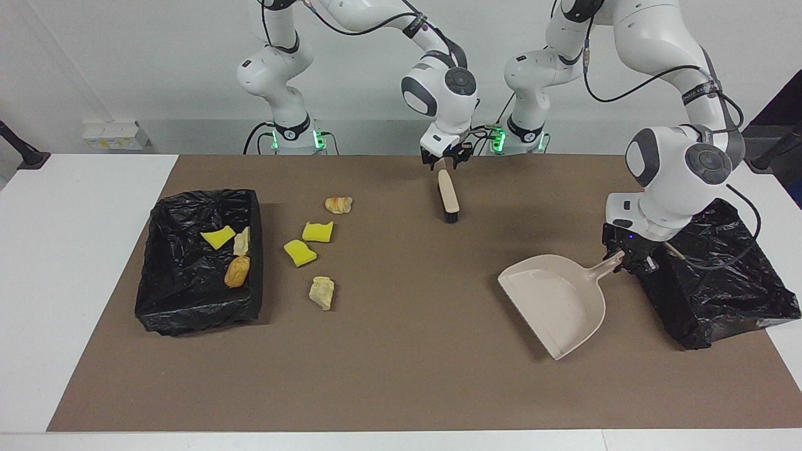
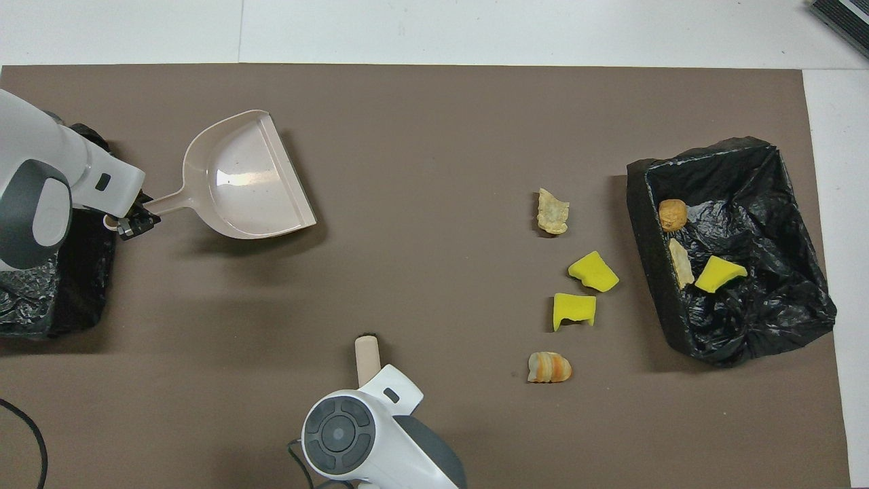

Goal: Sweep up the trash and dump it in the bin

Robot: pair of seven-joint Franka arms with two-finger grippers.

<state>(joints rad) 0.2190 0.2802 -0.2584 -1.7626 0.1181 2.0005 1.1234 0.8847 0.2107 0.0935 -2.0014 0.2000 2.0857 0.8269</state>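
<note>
Several scraps of trash lie on the brown mat beside the black-lined bin [image 1: 188, 310]: an orange-brown lump [image 1: 338, 204], two yellow sponge chunks [image 1: 317, 231] [image 1: 299, 252] and a beige lump [image 1: 322, 292]. Three more scraps lie in the bin [image 2: 641, 224]: one yellow [image 2: 719, 273], one beige [image 2: 680, 263], one brown [image 2: 673, 214]. My right gripper [image 1: 445, 161] is down at the robot-side end of the brush [image 1: 448, 199], which lies on the mat. My left gripper [image 1: 626, 255] is shut on the handle of the beige dustpan [image 1: 554, 300], held low over the mat.
A second black-lined bin [image 1: 720, 294] stands at the left arm's end of the table, right beside the left gripper. The brown mat [image 1: 407, 363] covers most of the white table. In the overhead view the right wrist [image 2: 353, 435] covers the brush's handle.
</note>
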